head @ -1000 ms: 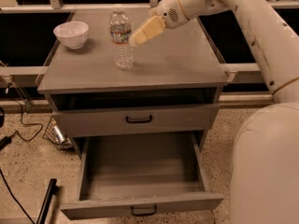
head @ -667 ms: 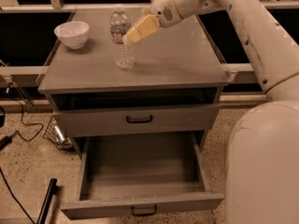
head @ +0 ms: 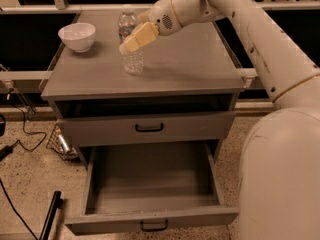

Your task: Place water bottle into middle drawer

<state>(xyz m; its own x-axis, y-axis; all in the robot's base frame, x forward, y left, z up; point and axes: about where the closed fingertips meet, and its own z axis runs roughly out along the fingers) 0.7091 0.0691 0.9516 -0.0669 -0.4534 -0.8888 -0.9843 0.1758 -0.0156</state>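
Observation:
The water bottle, clear and ribbed with a pale label band, stands upright on the grey cabinet top, left of centre. My gripper reaches in from the upper right and crosses in front of the bottle's upper half, at or very near it. The bottle rests on the top. The middle drawer is pulled fully out below, with a bare grey floor, low side walls and a black handle on its front panel.
A white bowl sits at the back left of the cabinet top. Another grey drawer front with a black handle is closed above the open drawer. My white body fills the right side. Cables lie on the floor at left.
My gripper has moved left and slightly down, from just right of the bottle to across its upper half. The bottle, bowl and drawers have not moved.

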